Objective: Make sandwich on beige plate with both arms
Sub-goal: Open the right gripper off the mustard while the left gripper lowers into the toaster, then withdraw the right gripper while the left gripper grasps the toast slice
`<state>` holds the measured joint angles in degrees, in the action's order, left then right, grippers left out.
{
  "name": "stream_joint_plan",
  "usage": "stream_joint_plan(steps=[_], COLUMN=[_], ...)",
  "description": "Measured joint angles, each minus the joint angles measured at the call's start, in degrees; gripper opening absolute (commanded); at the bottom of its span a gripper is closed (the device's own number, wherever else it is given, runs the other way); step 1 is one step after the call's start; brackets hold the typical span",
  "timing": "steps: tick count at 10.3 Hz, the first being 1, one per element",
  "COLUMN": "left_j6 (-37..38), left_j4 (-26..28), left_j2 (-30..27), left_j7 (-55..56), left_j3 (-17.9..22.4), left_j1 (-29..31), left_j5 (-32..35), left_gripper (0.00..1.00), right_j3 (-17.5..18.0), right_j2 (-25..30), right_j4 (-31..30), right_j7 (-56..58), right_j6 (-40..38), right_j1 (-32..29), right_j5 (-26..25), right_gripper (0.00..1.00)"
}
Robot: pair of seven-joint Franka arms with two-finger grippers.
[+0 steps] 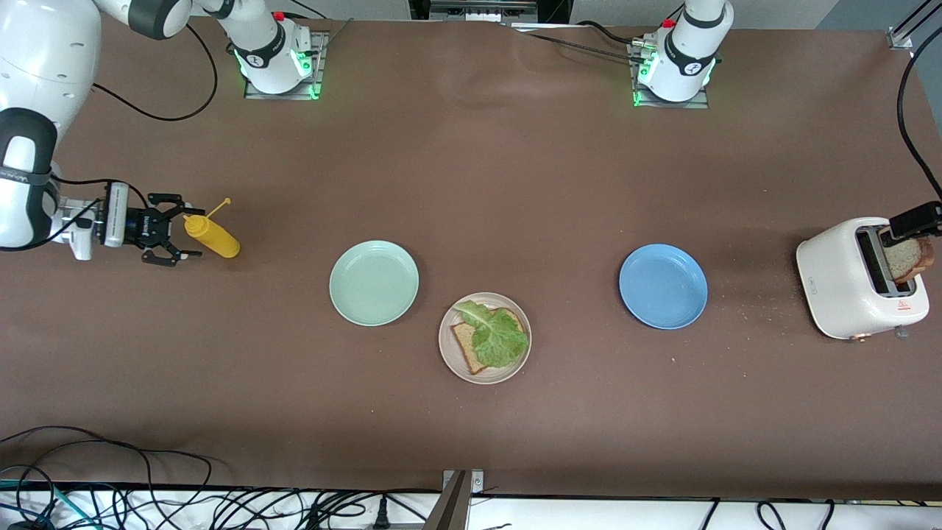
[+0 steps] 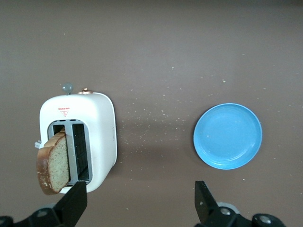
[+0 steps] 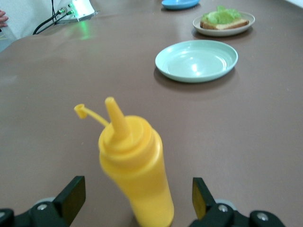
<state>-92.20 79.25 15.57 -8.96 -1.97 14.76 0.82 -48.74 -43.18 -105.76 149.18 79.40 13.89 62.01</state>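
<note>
Right tool [image 1: 179, 237] sits low at the right arm's end of the table [image 1: 471, 162], fingers spread wide around the yellow mustard bottle [image 1: 213, 237] — nothing gripped, bottle standing free between them. Left tool [image 2: 139, 203] hovers over the white toaster [image 1: 854, 283] at the left arm's end, jaws fully apart and empty; a bread slice [image 1: 907, 259] pokes up from the slot. On the beige plate [image 1: 485, 338] — one bread slice [image 1: 466, 347] with lettuce [image 1: 499, 335] on top, between the mint-green plate [image 1: 374, 283] and blue plate [image 1: 663, 285], nearer the front camera.

Lettuce [image 1: 496, 335] lies on bread [image 1: 468, 347] on the plate [image 1: 450, 362]
</note>
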Motion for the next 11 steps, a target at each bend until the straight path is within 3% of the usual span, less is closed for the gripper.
stream_joint_plan(steps=[3,5,11], left_j6=[0.0,-0.2,-3.0], left_j4=[0.1,0.1,2.3], left_j2=[5.1,7.9,10.3], left_j7=[0.0,-0.2,-4.8], left_j3=[0.3,0.4,0.5], left_j1=[4.0,6.4,10.1], left_j5=[0.9,4.9,7.5], left_gripper=[1.00,1.00,1.00], right_j3=[-0.2,-0.7,-2.5], right_j2=[0.1,0.4,3.5], right_j4=[7.9,15.5,31.9], right_j7=[-11.4,-25.0,-69.2], right_j6=[-2.1,-9.6,-25.3], right_j1=[-2.2,-2.4,-0.2], right_j5=[-5.6,-8.1,-8.8], right_gripper=[1.00,1.00,1.00])
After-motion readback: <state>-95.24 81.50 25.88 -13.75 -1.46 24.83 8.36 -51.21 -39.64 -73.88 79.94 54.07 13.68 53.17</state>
